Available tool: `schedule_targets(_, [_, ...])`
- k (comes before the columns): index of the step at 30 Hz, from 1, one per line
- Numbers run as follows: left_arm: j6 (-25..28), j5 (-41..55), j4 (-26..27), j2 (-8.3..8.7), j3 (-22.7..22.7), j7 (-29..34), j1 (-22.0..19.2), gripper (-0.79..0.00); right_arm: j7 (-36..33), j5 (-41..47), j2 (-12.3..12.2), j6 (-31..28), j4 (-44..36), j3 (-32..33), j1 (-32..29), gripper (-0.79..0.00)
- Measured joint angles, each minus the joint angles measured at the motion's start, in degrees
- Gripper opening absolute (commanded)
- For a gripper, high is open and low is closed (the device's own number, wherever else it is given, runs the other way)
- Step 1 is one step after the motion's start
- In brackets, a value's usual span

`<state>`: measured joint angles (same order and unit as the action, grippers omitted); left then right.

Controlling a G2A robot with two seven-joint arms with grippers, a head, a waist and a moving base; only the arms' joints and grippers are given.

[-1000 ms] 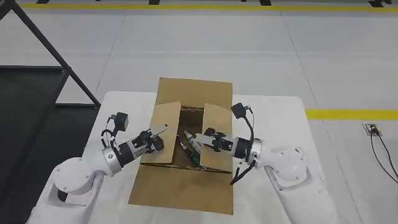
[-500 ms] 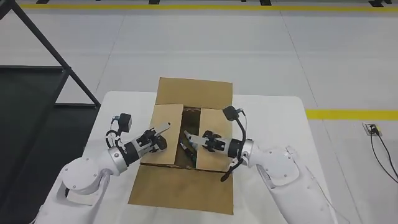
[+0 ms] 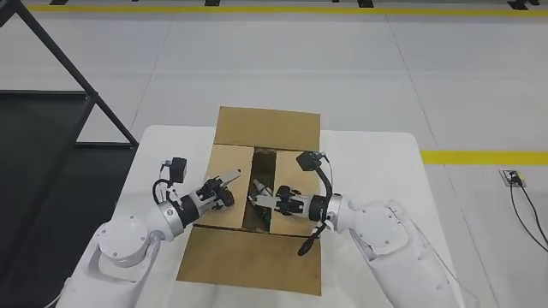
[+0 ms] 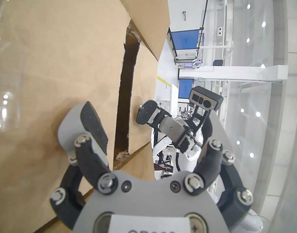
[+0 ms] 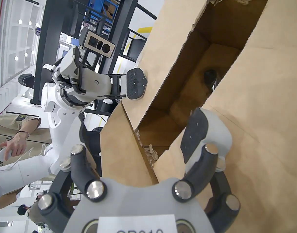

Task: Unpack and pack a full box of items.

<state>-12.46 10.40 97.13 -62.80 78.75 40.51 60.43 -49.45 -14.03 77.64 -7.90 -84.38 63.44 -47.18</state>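
A brown cardboard box (image 3: 265, 128) stands mid-table with its far and near flaps laid outward. My left gripper (image 3: 224, 188) is open, one pad (image 4: 90, 124) pressing flat on the left inner flap (image 3: 229, 164). My right gripper (image 3: 264, 195) is open too, one pad (image 5: 198, 134) lying on the right inner flap (image 3: 295, 171). Both inner flaps are folded nearly level, with a narrow dark gap (image 3: 262, 175) between them. Through the gap a green item (image 3: 262, 212) shows. The box's inside (image 5: 187, 93) is dark, with one dark round thing (image 5: 209, 75) barely visible.
The white table (image 3: 377, 162) has bare room to the right and left of the box. The near outer flap (image 3: 248, 261) lies flat toward me, between the two arms. A black frame (image 3: 51, 60) stands off the table's left.
Both inner flaps have come down and inward, narrowing the opening. Both grippers have moved toward each other over the box with the flaps under them.
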Motion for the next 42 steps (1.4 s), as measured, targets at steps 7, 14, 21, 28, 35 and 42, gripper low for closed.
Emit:
schedule_targets(7, [-0.53, -0.43, -0.89, 0.05, -0.42, -0.3, -0.4, 0.0, -0.15, -0.46, -0.08, 0.33, 0.35, -0.84, 0.75, 0.0])
schedule_targets(14, [-1.09, -0.47, -1.91, 0.04, -1.07, -0.37, -0.92, 0.0, -0.54, -1.35, -0.19, 1.71, 0.98, -1.61, 1.46, 0.0])
schedule_targets(21, [-1.3, -0.17, -2.22, 0.04, -1.38, -0.42, -1.26, 0.0, -0.34, -1.53, -0.28, 1.75, 0.92, -2.14, 1.78, 0.0])
schedule_targets(28, [-0.14, 0.71, -0.04, 0.3, 0.23, -0.32, -0.35, 0.0, -0.03, 0.11, -0.64, -0.39, -1.45, -1.17, 0.72, 0.0])
schedule_targets(35, [3.8, 4.31, 5.89, 0.94, 6.09, 0.2, 2.99, 0.0, 1.19, 2.1, -1.44, -3.43, -5.05, 2.19, -1.09, 0.0])
schedule_targets(42, [12.12, 12.73, 9.95, 2.2, 18.85, 8.78, 10.74, 0.0, 4.57, 8.19, -2.21, -8.57, -3.46, 8.19, -1.38, 0.0])
